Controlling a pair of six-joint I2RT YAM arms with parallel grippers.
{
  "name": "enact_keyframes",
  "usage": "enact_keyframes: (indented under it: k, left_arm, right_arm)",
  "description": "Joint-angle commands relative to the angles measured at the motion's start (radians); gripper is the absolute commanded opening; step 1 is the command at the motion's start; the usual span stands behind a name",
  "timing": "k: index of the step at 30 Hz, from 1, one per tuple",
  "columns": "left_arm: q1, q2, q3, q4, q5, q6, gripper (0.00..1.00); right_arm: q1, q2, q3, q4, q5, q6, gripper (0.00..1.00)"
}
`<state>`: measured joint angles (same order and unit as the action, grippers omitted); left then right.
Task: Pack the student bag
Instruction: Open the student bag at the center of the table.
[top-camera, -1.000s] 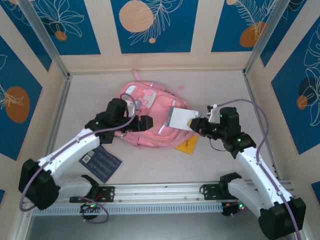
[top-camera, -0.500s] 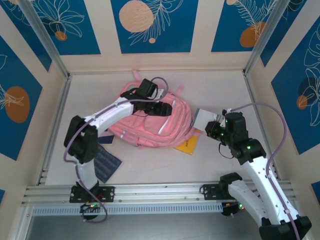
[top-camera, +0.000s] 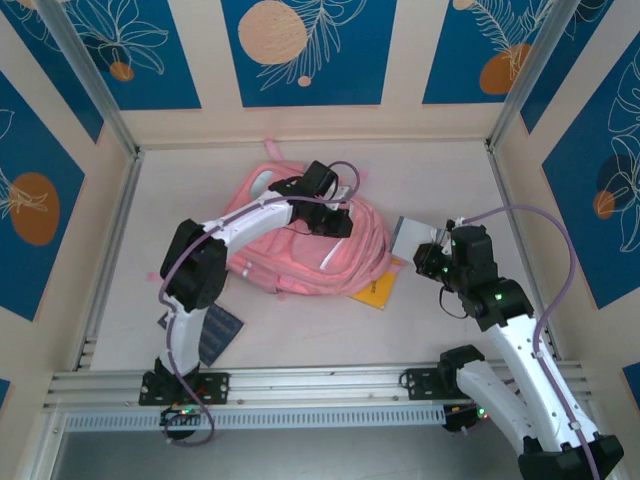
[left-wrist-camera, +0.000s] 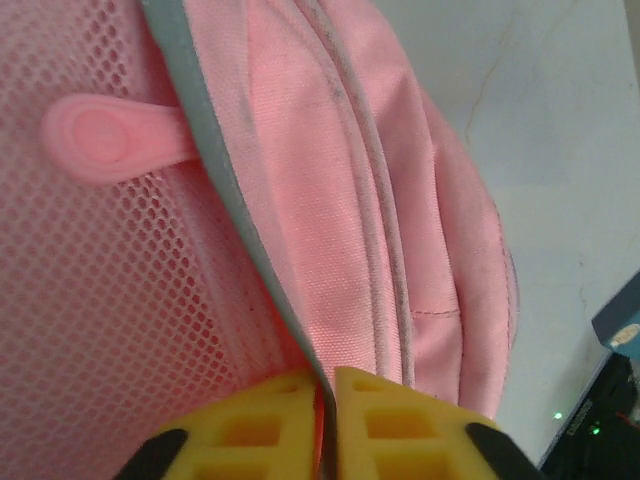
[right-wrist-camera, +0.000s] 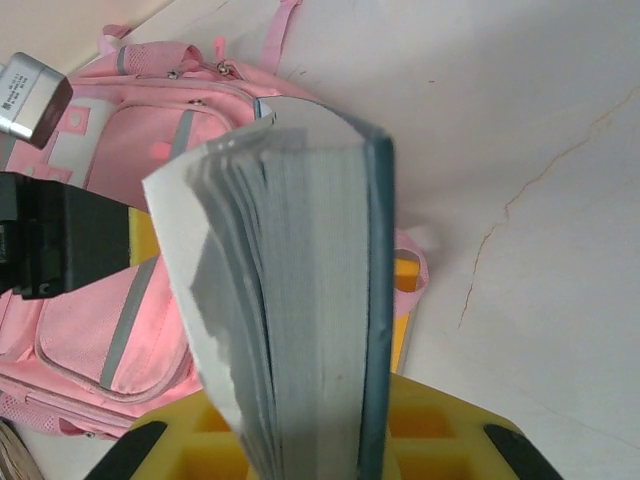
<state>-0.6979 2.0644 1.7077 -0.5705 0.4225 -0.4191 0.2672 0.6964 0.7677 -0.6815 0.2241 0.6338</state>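
Note:
The student bag (top-camera: 290, 262), pink with pale trim, lies flat in the middle of the table. My left gripper (top-camera: 345, 222) reaches over its right side. In the left wrist view its yellow jaws (left-wrist-camera: 327, 385) are shut on a grey-trimmed fabric edge of the bag (left-wrist-camera: 340, 230), beside pink mesh and a pink zip pull (left-wrist-camera: 105, 137). My right gripper (top-camera: 428, 256) hovers right of the bag, shut on a thick grey-covered book (top-camera: 410, 238). In the right wrist view the book (right-wrist-camera: 300, 300) stands on edge between the yellow fingers (right-wrist-camera: 310, 430), with the bag (right-wrist-camera: 120, 330) behind it.
A yellow book (top-camera: 375, 290) pokes out from under the bag's right lower corner. A dark blue notebook (top-camera: 218, 335) lies at the front left by the left arm's base. Walls enclose the table on three sides; a metal rail (top-camera: 320, 385) runs along the near edge.
The left arm has swung from over the bag's middle to its right side, and its jaws have closed on the bag's edge. The right arm drew the book back to the right.

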Motion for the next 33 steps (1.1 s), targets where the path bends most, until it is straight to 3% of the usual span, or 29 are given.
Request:
enact_keyframes:
  k: [1,7,12,20,26,31,33]
  left_arm:
    - [-0.015,-0.024,0.03,-0.026,0.038,0.023,0.0]
    - [0.029,-0.128,0.045,-0.074,0.045,0.049,0.0]
    - [0.084,-0.221,0.018,-0.068,0.129,0.033,0.0]
    - [0.125,-0.288,0.03,-0.097,0.18,0.052,0.0]
    - [0.14,-0.288,0.023,-0.134,0.197,0.068,0.02]
    - [0.14,-0.297,0.014,-0.172,0.153,0.085,0.2]
    - [0.14,-0.314,0.027,-0.2,0.115,0.101,0.38]
  right_arm:
    - [0.009,-0.017,0.022,0.032,0.027,-0.026,0.03]
    - [0.012,-0.016,0.049,-0.008,0.098,-0.015,0.03]
    - [0.008,0.0,0.08,-0.042,0.137,0.066,0.03]
    - [-0.005,0.113,0.064,0.122,-0.156,0.172,0.03]
    - [-0.04,0.217,0.041,0.347,-0.499,0.318,0.02]
    - [-0.062,0.235,0.005,0.53,-0.637,0.472,0.0]
    - [-0.062,0.218,-0.01,0.59,-0.647,0.506,0.0]
